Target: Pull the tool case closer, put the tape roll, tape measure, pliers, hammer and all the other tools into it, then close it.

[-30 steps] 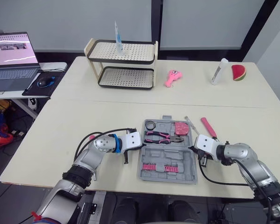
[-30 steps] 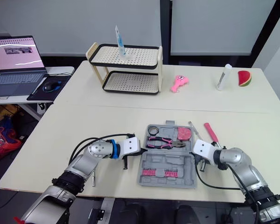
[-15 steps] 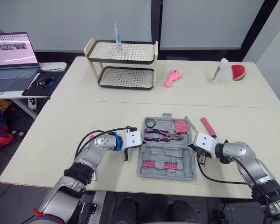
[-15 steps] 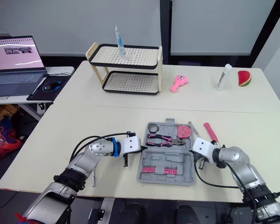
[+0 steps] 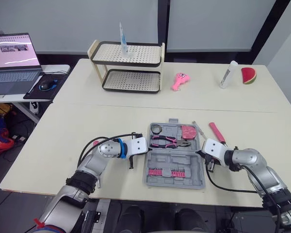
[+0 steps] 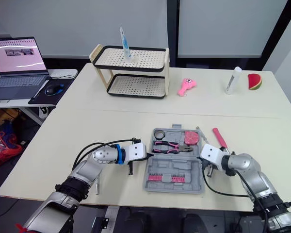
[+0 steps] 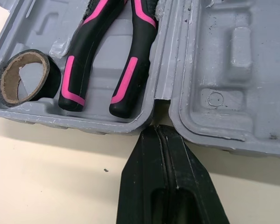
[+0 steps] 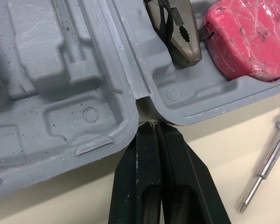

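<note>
Case (image 5: 185, 158): lies open and flat at the near edge of the table (image 5: 77, 121), between the two grippers; hinge running left to right.
Far half: holds the tape roll (image 7: 50, 77) in its left corner, the pliers (image 7: 130, 70) in the middle and the tape measure (image 8: 245, 39) on the right.
Near half: a row of pink bits (image 5: 162, 172) in its front part — the other moulded slots bare.
Left gripper (image 7: 157, 128): fingers clenched together with nothing between them, tip at the hinge notch on the case's left side.
Right gripper (image 8: 151, 123): fingers pressed together likewise, tip touching the hinge notch on the case's right side.
Hammer (image 5: 216, 132): on the table just right of the case, pink handle showing.
Screwdriver (image 8: 264, 163): on the table between case and hammer, its far end against the case wall.
Far side: a two-tier rack (image 5: 128, 65), a pink toy (image 5: 178, 80), a bottle (image 5: 228, 74) and a watermelon slice (image 5: 248, 75) — well apart from the case.
Side desk: laptop (image 5: 12, 60), lid up.
</note>
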Motion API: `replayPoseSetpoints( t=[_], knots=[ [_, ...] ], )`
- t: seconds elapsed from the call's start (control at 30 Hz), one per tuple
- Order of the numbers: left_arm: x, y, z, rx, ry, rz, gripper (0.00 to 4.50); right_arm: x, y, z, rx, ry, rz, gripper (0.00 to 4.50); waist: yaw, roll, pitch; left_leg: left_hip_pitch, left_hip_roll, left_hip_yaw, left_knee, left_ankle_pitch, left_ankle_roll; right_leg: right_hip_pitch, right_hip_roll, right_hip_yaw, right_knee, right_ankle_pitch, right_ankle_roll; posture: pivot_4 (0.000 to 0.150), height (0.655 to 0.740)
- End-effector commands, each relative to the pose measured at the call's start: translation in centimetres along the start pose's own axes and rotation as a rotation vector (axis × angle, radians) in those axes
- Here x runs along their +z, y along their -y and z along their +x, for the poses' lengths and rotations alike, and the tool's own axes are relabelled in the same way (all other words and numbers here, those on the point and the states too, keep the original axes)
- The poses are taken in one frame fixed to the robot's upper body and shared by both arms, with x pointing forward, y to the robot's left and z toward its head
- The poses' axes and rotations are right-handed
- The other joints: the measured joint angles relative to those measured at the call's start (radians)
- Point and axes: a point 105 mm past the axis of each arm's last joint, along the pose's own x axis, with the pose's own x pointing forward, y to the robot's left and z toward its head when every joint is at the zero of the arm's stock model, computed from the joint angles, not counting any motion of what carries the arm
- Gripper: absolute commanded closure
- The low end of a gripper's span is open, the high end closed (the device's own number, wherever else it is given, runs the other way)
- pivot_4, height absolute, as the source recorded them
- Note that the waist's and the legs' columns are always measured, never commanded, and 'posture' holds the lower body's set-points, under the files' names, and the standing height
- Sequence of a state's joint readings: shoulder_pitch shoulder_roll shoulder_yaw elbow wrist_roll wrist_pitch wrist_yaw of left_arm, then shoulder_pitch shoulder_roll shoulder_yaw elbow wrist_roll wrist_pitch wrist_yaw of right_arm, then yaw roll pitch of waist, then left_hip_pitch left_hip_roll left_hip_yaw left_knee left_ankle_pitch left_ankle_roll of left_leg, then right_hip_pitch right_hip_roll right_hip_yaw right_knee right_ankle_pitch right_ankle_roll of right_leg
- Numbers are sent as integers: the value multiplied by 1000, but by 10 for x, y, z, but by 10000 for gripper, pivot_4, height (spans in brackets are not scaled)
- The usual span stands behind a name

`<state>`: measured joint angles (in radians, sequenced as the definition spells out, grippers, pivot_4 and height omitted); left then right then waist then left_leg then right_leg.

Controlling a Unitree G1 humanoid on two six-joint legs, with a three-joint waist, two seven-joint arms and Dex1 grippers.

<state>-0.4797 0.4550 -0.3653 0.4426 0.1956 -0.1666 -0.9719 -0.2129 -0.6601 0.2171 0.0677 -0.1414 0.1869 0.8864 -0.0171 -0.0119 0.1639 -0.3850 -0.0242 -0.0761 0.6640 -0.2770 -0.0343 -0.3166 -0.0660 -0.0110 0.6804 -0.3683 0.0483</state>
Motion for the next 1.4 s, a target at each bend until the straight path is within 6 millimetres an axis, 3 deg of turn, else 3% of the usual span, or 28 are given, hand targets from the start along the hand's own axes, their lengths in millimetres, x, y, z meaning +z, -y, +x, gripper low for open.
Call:
replayPoseSetpoints(
  t=[0.03, 0.47, 0.67, 0.93, 0.97, 1.03, 1.2, 1.33, 1.4],
  knots=[
    [13, 21, 15, -84, 44, 19, 45000, 13, -11, 3, 41, 48, -29, 44877, 0, 0, 0, 0, 0, 0, 0, 0, 0, 0, 0, 0, 0, 0, 0, 1500, 7400],
    [2, 19, 7, -70, 15, 14, 45000, 3, -2, -4, 11, 17, -28, 44877, 0, 0, 0, 0, 0, 0, 0, 0, 0, 0, 0, 0, 0, 0, 0, 1500, 7400],
    [-3, 5, -10, 5, 21, 7, 45000, -6, 5, -15, -6, -3, -39, 44877, 0, 0, 0, 0, 0, 0, 0, 0, 0, 0, 0, 0, 0, 0, 0, 1500, 7400],
    [7, -24, -58, 122, 109, -26, 45000, 4, 21, -56, -55, 51, -1, 44877, 0, 0, 1, -1, 0, 0, 0, 0, 0, -1, 0, 0, 0, 0, 0, 1500, 7400],
    [10, -26, -68, 136, 137, -46, 43253, 7, 25, -64, -68, 73, 10, 44962, -1, 0, 1, -1, 0, 0, 0, 0, 0, -1, 0, 0, 0, 0, 0, 1500, 7400],
    [12, -28, -92, 146, 173, -102, 39016, 13, 34, -84, -105, 118, 30, 40070, -1, 0, 1, -2, 0, 0, -1, 0, 0, -1, -1, 0, -1, 0, 0, 1500, 7400],
    [2, -32, -159, 242, 206, -287, 23246, 24, 50, -132, -171, 201, 121, 31523, -9, 1, 2, -3, 1, -2, -2, 0, 1, -2, -4, 1, -1, 0, 0, 1500, 7400],
    [-24, -29, -217, 349, 135, -429, 10335, 26, 51, -164, -176, 254, 226, 24938, -9, 1, 2, -3, 1, -3, -2, -3, 5, -1, -4, 0, -1, 0, 0, 1500, 7400],
    [-32, -28, -234, 388, 108, -464, 4031, 21, 53, -172, -191, 242, 250, 21069, -9, 1, 2, -3, 1, -3, -2, -3, 5, -1, -4, 0, -1, 0, 0, 1500, 7400]
  ],
)
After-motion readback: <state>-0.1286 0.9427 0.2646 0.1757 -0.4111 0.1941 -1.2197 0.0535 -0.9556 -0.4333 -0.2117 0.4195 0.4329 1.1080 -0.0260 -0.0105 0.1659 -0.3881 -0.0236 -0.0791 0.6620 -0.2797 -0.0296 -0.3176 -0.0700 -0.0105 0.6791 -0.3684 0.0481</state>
